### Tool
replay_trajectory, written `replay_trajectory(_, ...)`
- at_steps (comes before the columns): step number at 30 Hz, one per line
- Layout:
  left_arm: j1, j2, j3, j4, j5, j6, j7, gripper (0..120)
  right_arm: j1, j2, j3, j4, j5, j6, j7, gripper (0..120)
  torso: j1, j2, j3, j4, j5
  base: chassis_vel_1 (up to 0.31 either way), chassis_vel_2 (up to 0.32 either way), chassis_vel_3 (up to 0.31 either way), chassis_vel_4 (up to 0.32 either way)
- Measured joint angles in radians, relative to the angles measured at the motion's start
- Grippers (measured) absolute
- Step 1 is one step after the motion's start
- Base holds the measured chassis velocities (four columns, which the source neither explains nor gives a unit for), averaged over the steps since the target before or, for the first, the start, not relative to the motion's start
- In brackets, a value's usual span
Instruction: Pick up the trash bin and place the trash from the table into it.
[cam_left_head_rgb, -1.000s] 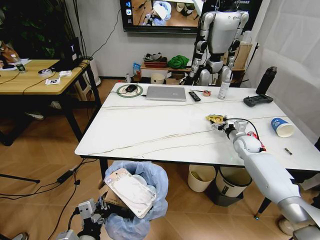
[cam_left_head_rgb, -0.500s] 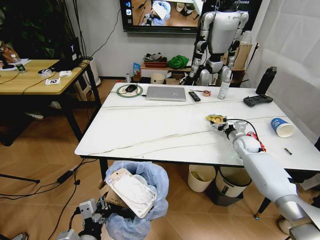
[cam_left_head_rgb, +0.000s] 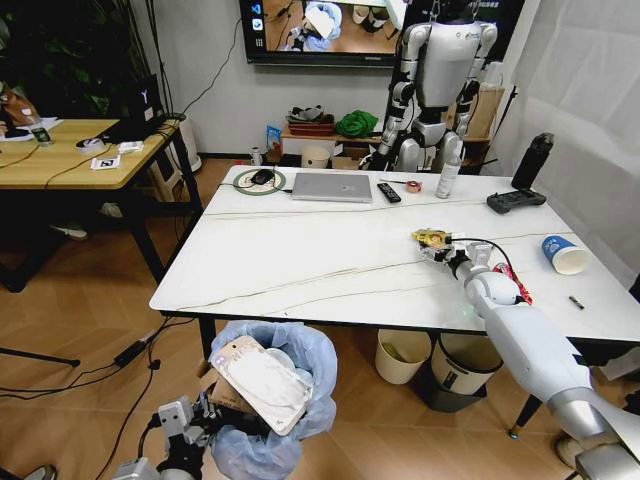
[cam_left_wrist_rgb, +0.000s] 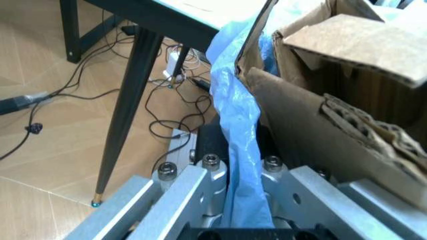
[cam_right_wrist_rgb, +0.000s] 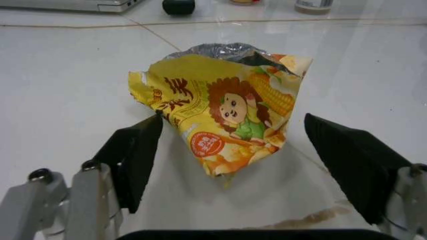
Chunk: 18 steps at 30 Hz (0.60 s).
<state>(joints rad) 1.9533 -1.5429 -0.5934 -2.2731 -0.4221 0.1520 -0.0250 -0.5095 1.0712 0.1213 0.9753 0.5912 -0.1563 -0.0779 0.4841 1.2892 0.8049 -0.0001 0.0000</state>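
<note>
Below the white veined table's (cam_left_head_rgb: 300, 260) near edge, the left gripper (cam_left_wrist_rgb: 230, 200) clamps the blue-bagged round trash bin (cam_left_head_rgb: 290, 350), already holding cardboard. On the table, the right gripper (cam_right_wrist_rgb: 233, 165), spread wide, straddles a crumpled yellow snack wrapper (cam_right_wrist_rgb: 223, 110), ungrasped; blue-white paper cup (cam_left_head_rgb: 563, 254) remains beyond.

White veined table (cam_left_head_rgb: 330, 260): right pincer (cam_left_head_rgb: 437, 246) reaches across it to a yellow wrapper (cam_left_head_rgb: 431, 237), with a blue-white paper cup (cam_left_head_rgb: 564, 254) lying near the right edge and a silver laptop (cam_left_head_rgb: 332, 186) and black remote (cam_left_head_rgb: 389, 192) at the far side. Trash bin (cam_left_head_rgb: 305, 350), blue-bagged, sits below the table's near edge, holding a clear flat plastic pack (cam_left_head_rgb: 262, 382) and brown cardboard (cam_left_head_rgb: 226, 398); left pincer (cam_left_head_rgb: 193, 432) is at its rim.
</note>
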Motion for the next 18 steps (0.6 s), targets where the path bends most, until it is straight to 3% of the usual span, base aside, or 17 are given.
replay_trajectory(18,-0.004,0.005,-0.002,0.004,-0.006,0.001,-0.001,0,-0.017,-0.015,0.006,0.019,0.003,0.0,0.0,15,0.0,0.0,0.0,0.0,0.0,0.0,0.0,0.0,0.0)
